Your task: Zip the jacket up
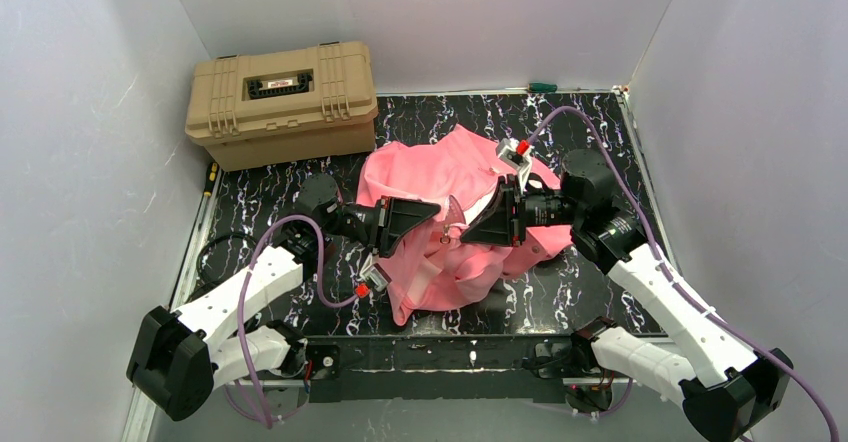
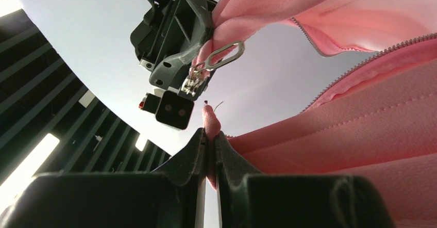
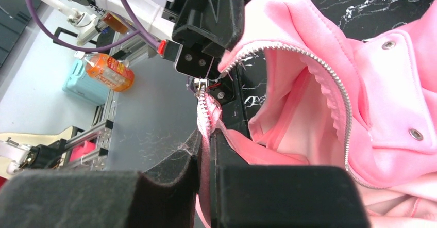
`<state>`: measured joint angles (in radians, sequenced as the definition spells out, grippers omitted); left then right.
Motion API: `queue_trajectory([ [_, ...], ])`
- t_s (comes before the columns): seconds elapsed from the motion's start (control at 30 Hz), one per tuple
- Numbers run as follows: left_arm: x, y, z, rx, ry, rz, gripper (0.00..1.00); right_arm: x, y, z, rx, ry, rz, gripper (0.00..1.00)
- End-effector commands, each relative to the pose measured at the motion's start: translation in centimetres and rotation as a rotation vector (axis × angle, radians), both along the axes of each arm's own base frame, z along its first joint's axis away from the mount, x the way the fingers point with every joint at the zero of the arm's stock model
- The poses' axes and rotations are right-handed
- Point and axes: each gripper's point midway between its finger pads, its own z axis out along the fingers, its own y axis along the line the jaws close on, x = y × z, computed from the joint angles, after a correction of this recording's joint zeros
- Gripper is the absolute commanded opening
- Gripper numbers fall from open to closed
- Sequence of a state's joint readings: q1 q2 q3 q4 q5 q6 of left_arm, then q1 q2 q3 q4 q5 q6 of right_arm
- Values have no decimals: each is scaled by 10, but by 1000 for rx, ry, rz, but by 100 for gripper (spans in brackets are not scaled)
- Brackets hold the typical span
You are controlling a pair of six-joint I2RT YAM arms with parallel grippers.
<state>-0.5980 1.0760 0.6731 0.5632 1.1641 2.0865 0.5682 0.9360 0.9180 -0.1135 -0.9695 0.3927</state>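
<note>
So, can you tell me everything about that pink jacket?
The jacket is soft salmon-pink fabric, crumpled on the black marbled table. Its zipper is open, with silver teeth along both front edges and a metal ring pull. Silver snaps sit on a pocket. The left gripper and right gripper each pinch a zipper edge, holding it up.

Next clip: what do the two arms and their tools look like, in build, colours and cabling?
The left arm and right arm share white link shells and black joint housings. The left tool and right tool are black, each with two wedge-shaped fingers. A purple cable loops along each arm; a small red cable plug sits on a camera near each wrist.
</note>
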Motion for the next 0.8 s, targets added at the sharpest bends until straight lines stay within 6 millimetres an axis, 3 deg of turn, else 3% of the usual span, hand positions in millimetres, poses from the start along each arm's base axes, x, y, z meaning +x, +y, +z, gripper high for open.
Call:
queue_trajectory([
  [0.0, -7, 3, 25, -63, -234, -9, 0, 6, -1, -10, -43, -15, -39, 1],
  [0.17, -5, 7, 15, -44, -177, 19, 0, 10, -6, -20, -102, -35, -72, 1],
  [0.23, -7, 10, -2, -20, -107, 28, 0, 10, -9, -23, -125, -44, -80, 1],
  [0.43, -29, 25, -94, 117, 88, 16, 0, 12, -25, -36, -214, -86, -161, 1],
  [0.6, -16, 40, -162, 249, 358, 181, 20, 14, -33, -40, -237, -91, -221, 1],
  [0.77, -15, 56, -190, 306, 647, 297, 58, 16, -38, -39, -259, -105, -245, 1],
])
